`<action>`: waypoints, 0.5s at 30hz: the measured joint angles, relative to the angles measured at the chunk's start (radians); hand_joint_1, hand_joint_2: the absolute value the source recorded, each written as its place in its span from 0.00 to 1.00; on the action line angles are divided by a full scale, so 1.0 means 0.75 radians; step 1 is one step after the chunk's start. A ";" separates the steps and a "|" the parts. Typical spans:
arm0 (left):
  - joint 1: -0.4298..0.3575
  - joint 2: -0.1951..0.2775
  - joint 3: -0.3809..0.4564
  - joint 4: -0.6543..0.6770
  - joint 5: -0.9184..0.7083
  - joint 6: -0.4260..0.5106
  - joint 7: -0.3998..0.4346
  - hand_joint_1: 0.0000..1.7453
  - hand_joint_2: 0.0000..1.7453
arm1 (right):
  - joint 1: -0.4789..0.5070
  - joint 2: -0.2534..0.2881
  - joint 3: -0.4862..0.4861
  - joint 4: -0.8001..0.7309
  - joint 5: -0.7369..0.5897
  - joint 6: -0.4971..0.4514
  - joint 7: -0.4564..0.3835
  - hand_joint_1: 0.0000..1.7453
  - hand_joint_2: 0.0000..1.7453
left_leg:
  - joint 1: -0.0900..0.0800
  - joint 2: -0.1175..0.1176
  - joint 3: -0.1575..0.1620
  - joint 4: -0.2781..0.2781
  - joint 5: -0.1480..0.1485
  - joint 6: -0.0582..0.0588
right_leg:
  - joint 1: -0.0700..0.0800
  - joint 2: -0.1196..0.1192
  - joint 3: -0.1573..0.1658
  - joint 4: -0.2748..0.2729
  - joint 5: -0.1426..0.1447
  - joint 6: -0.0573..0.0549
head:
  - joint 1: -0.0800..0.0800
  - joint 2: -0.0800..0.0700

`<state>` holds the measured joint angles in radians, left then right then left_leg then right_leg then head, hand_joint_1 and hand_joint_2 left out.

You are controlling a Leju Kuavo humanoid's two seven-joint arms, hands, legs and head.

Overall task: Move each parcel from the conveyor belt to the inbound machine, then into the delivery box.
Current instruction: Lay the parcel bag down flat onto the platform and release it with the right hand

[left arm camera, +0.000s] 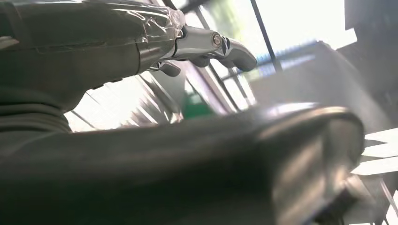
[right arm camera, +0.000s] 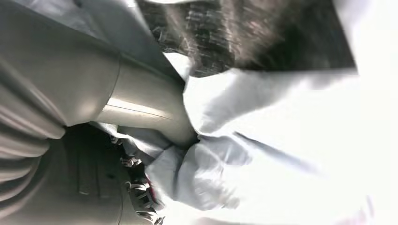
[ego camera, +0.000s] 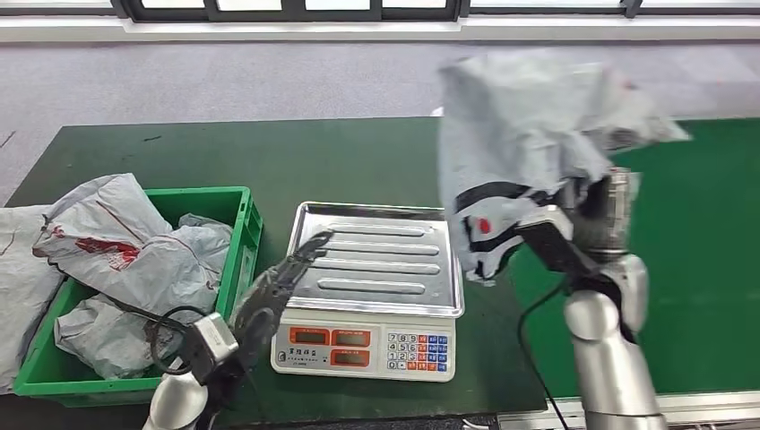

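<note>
1. A grey plastic parcel (ego camera: 524, 143) is gripped by the right hand (ego camera: 582, 219) and held up in the air, above the right edge of the scale (ego camera: 372, 296) and the green conveyor belt (ego camera: 708, 260). The parcel is crumpled, blurred, with black and red print on its lower part.
2. In the right wrist view the grey parcel film (right arm camera: 281, 140) is seen pressed against the thick thumb (right arm camera: 141, 103); the fingers are hidden by the bag.
3. The left hand (ego camera: 278, 282) is held open with nothing in it, fingers stretched out over the left front corner of the scale's metal tray (ego camera: 381, 255). Contact with the tray cannot be told.
4. In the left wrist view the left hand's fingers (left arm camera: 230, 49) are seen extended; the rest is blurred.
5. The tray is bare; the scale stands on a dark green table (ego camera: 224, 157).
6. A green crate (ego camera: 242, 237) is seen left of the scale, with several grey parcels (ego camera: 134, 255) piled in it, some hanging over its left rim.
</note>
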<state>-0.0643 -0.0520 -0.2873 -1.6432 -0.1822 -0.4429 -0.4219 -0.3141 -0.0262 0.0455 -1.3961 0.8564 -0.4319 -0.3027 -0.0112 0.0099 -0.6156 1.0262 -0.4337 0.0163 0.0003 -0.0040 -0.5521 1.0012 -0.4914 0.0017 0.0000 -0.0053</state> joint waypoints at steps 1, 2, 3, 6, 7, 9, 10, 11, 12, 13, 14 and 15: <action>-0.016 0.005 -0.032 0.018 -0.002 -0.023 -0.009 0.00 0.00 | -0.015 0.007 0.061 0.082 -0.020 -0.012 0.010 1.00 1.00 | 0.000 -0.006 -0.002 0.000 0.003 0.001 | 0.000 -0.006 0.000 0.000 0.000 0.000 | 0.000 0.000; -0.027 0.012 -0.057 0.032 -0.003 -0.033 -0.013 0.00 0.00 | -0.025 0.011 0.109 0.139 -0.038 -0.020 0.024 1.00 1.00 | 0.000 -0.012 -0.004 0.000 0.004 0.000 | 0.000 -0.012 0.000 0.001 0.000 0.000 | 0.000 0.000; -0.034 0.019 -0.075 0.044 -0.003 -0.038 -0.016 0.00 0.00 | -0.033 0.012 0.145 0.181 -0.052 -0.022 0.037 1.00 1.00 | 0.000 -0.017 -0.005 0.000 0.006 0.000 | 0.000 -0.016 0.000 0.001 0.000 0.000 | 0.000 0.000; -0.045 0.040 -0.105 0.066 -0.003 -0.048 -0.020 0.00 0.00 | -0.049 0.010 0.225 0.255 -0.070 -0.010 0.063 1.00 1.00 | 0.000 -0.019 -0.007 -0.001 0.005 -0.001 | 0.000 -0.017 -0.001 0.002 -0.001 -0.001 | 0.000 0.000; -0.049 0.045 -0.111 0.071 -0.003 -0.051 -0.022 0.00 0.00 | -0.051 0.009 0.245 0.269 -0.072 -0.005 0.067 1.00 1.00 | 0.000 -0.019 -0.008 -0.001 0.005 -0.002 | 0.000 -0.016 -0.002 0.002 -0.002 -0.001 | 0.000 0.000; -0.056 0.053 -0.121 0.080 0.006 -0.061 -0.027 0.00 0.00 | -0.054 0.008 0.273 0.291 -0.084 0.015 0.071 1.00 1.00 | 0.000 -0.018 -0.008 -0.001 0.003 -0.002 | 0.000 -0.016 -0.003 0.002 -0.002 -0.001 | 0.000 0.000; -0.057 0.055 -0.124 0.083 0.016 -0.070 -0.033 0.00 0.00 | -0.053 0.007 0.283 0.298 -0.094 0.033 0.072 1.00 1.00 | 0.000 -0.018 -0.009 -0.001 0.003 -0.002 | 0.000 -0.016 -0.003 0.001 -0.003 -0.001 | 0.000 0.000; -0.058 0.058 -0.126 0.086 0.029 -0.080 -0.039 0.00 0.00 | -0.052 0.007 0.292 0.304 -0.105 0.054 0.074 1.00 1.00 | 0.000 -0.018 -0.009 -0.001 0.003 -0.002 | 0.000 -0.016 -0.003 0.001 -0.003 -0.001 | 0.000 0.000; -0.057 0.060 -0.126 0.088 0.041 -0.088 -0.045 0.00 0.00 | -0.050 0.007 0.300 0.308 -0.114 0.074 0.076 1.00 1.00 | 0.000 -0.018 -0.009 -0.001 0.003 -0.002 | 0.000 -0.016 -0.003 0.001 -0.003 -0.001 | 0.000 0.000; -0.056 0.061 -0.127 0.089 0.051 -0.092 -0.047 0.00 0.00 | -0.046 0.007 0.308 0.310 -0.121 0.088 0.078 1.00 1.00 | 0.000 -0.018 -0.009 -0.001 0.003 -0.002 | 0.000 -0.016 -0.003 0.001 -0.003 -0.001 | 0.000 0.000; -0.054 0.062 -0.127 0.090 0.058 -0.092 -0.048 0.00 0.00 | -0.041 0.007 0.314 0.312 -0.127 0.099 0.081 1.00 1.00 | 0.000 -0.018 -0.009 -0.001 0.003 -0.002 | 0.000 -0.016 -0.003 0.001 -0.003 -0.001 | 0.000 0.000; -0.052 0.063 -0.127 0.090 0.066 -0.089 -0.048 0.00 0.00 | -0.036 0.007 0.318 0.313 -0.132 0.107 0.083 1.00 1.00 | 0.000 -0.018 -0.009 -0.001 0.003 -0.003 | 0.000 -0.016 -0.003 0.001 -0.003 -0.001 | 0.000 0.000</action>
<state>-0.1030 -0.0047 -0.3822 -1.5759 -0.1330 -0.5094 -0.4579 -0.3411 -0.0206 0.2840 -1.1611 0.7571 -0.3518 -0.2406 -0.0114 -0.0040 -0.6223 1.0255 -0.4317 0.0144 0.0000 -0.0157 -0.5545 1.0020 -0.4936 0.0006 0.0003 -0.0053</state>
